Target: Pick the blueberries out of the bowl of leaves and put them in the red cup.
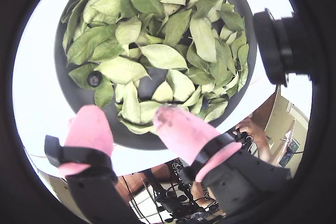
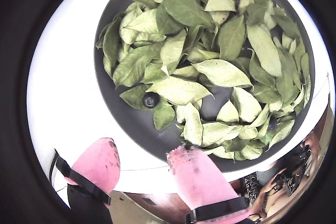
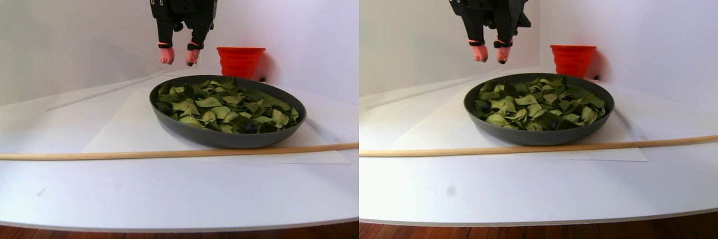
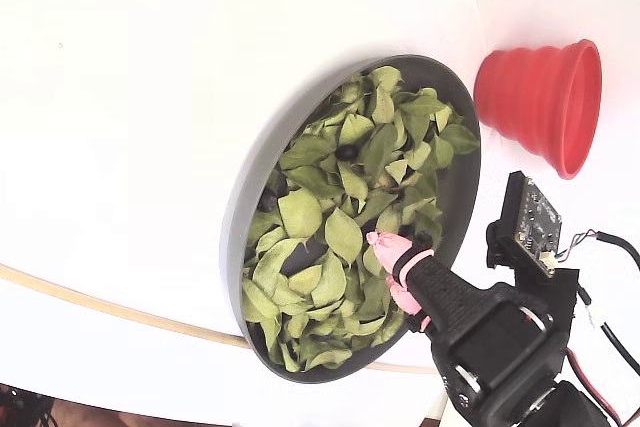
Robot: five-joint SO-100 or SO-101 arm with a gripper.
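Gripper (image 3: 179, 56) hangs above the far left rim of the bowl (image 3: 227, 137), its pink fingertips (image 1: 89, 129) parted and empty.

In both wrist views only 1 blueberry (image 2: 150, 100) shows clearly, on a leaf at the left edge of the pile (image 2: 220, 72), just beyond the fingertips; a dark gap in the middle of the pile may hide more, but I cannot tell. In the stereo pair view a dark berry (image 3: 248, 128) peeks out near the front rim. The red cup (image 3: 240, 61) stands upright behind the bowl, to the right; its base is hidden by the rim. A wooden rod (image 3: 168, 153) lies in front, cut off at both edges.
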